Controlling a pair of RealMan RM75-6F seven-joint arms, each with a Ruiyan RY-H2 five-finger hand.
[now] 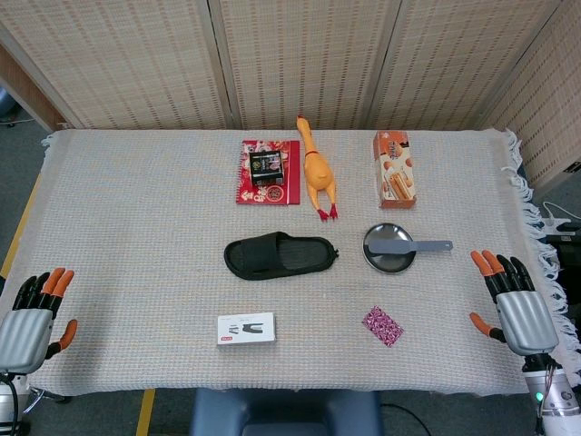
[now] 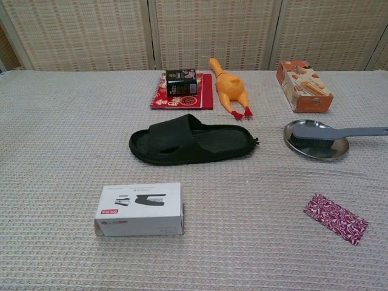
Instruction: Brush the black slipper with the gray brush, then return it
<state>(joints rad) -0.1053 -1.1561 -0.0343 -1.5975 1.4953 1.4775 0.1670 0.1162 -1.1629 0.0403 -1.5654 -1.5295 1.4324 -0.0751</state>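
Head view: both hands hover at the near corners of the desk, which is covered with a woven cloth; the chest view shows neither hand.
Left hand: fingers spread apart, holding nothing, at the near left edge (palm side turned away from the camera).
White box: to the right of the left hand, near the front edge, lying flat with a printed label on top.
Black slipper: farther out from the left hand and to its right, around mid-desk, sole down, lying crosswise.
Red booklet: beyond the slipper toward the far edge, with a small dark box on top of it.
Rubber chicken: yellow, just beside the booklet on its right, red feet pointing toward the slipper.
Gray brush: head resting in a round metal dish, handle reaching out over the rim toward the right hand's side; apart from the slipper, to its right.
Orange carton: beyond the dish, near the far edge.
Patterned packet: red and white, to the left of the right hand, near the front edge.
Right hand: fingers spread apart, holding nothing, at the near right edge, well apart from the brush.
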